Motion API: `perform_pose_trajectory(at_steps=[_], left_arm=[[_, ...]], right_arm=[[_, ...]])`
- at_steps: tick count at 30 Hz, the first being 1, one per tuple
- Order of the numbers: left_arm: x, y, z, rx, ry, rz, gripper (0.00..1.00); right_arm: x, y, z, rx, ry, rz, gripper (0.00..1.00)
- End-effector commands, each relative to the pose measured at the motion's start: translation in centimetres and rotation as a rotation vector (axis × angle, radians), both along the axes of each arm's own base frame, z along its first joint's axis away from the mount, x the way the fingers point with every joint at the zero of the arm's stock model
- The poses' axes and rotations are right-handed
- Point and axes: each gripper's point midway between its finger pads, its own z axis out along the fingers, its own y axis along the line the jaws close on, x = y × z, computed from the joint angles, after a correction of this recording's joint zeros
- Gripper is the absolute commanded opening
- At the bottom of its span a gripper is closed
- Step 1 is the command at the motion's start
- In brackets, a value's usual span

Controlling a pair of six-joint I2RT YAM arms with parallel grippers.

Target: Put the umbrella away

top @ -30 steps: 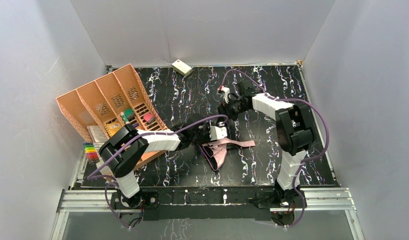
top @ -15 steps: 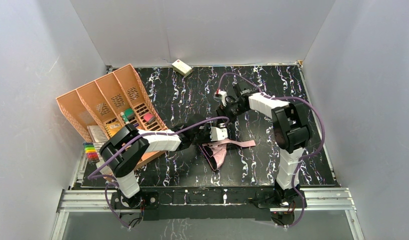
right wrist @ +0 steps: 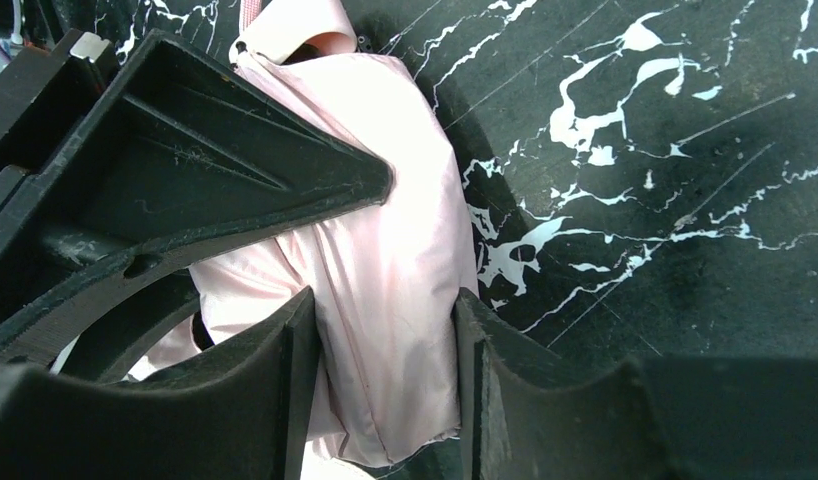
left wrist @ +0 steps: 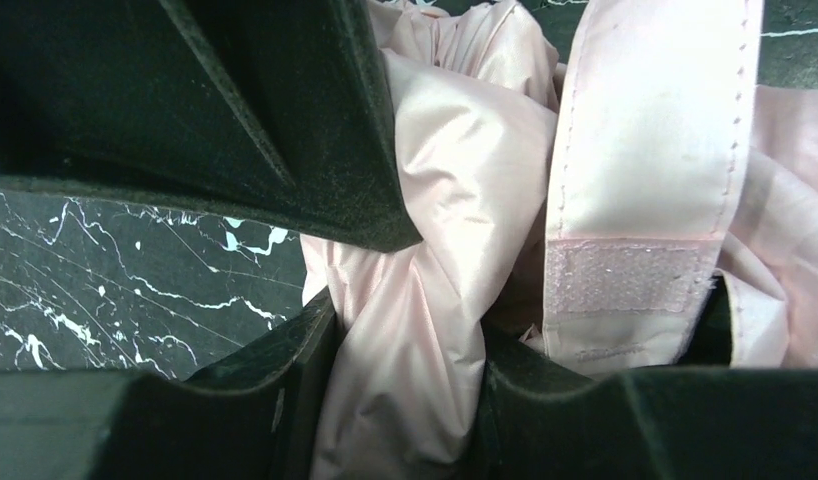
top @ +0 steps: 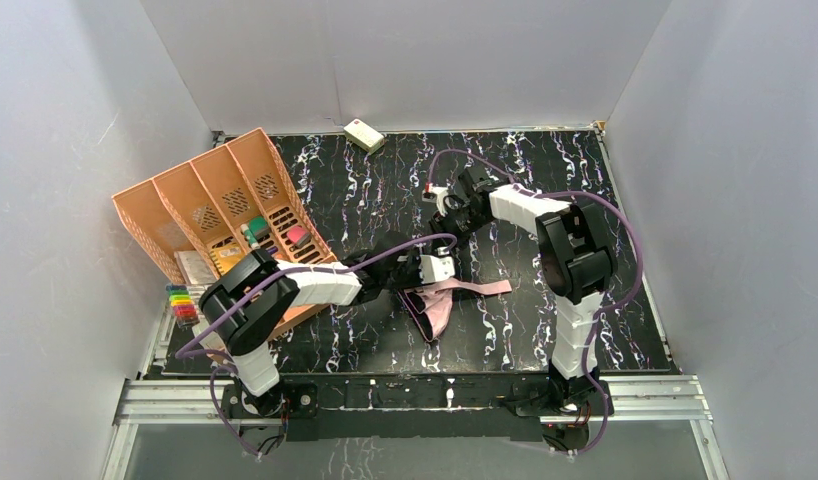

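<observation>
**The umbrella (top: 441,312) is pinched at mid-desk by both grippers.**

From above, the crumpled pink bundle is seen on the black marbled desk (top: 525,330), right of the orange organiser (top: 225,215). Its strap (top: 485,288) is laid out to the right. The right gripper (top: 443,198) is farther back, well apart from the cream box (top: 364,134) at the far wall. In the left wrist view, a bunched fold of shiny pink fabric is clamped between the jaws, and the strap's fastening patch is seen just right of it. In the right wrist view, another pink fold is clamped between the right jaws.
</observation>
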Motion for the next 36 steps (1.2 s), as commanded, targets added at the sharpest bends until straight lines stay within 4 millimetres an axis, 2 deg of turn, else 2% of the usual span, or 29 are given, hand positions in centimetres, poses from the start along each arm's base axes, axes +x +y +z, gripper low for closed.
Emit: perform_pose_trajectory(at_steps=[1,5,11,14,16,24,27,30,31,34,36], left_arm=[[0.8,0.5,2.8,-0.101,-0.037,0.1,0.0],[1.5,0.9,5.5,-0.2,-0.094,0.171,0.0],[1.4,1.3,8.5,-0.322,-0.092,0.206,0.34],[1.0,1.7,9.1,-0.339,-0.085,0.208,0.47],[0.6,2.1,9.0,-0.337,-0.074,0.213,0.52],[-1.1,3.9,9.9,-0.374,-0.044,0.243,0.57],[-2.0,4.2,11.1,-0.409,-0.013,0.238,0.59],[-2.5,5.4,13.4,-0.497,0.036,0.274,0.61],[-1.9,6.4,14.7,-0.559,0.066,0.32,0.63],[0.1,8.1,16.6,-0.684,0.116,0.362,0.69],[1.6,7.7,16.7,-0.654,0.107,0.338,0.73]], right_arm=[[-1.0,-2.5,-4.4,-0.204,0.0,0.003,0.46],[-1.2,-2.9,-4.8,-0.221,-0.025,-0.003,0.4],[-0.9,-3.0,-3.8,-0.197,-0.125,-0.029,0.35],[-0.9,-3.1,-3.7,-0.197,-0.158,-0.033,0.33],[-0.9,-3.1,-3.5,-0.192,-0.175,-0.031,0.32],[-1.2,-2.5,-2.7,-0.186,-0.293,-0.024,0.29],[-1.1,-2.3,-2.3,-0.193,-0.365,-0.028,0.3],[-1.0,-2.1,-1.8,-0.202,-0.465,-0.033,0.3],[-1.2,-2.2,-2.0,-0.225,-0.512,-0.021,0.29],[-2.0,-1.9,-2.8,-0.277,-0.623,0.014,0.25],[-2.2,-1.1,-2.5,-0.258,-0.791,0.022,0.23]])
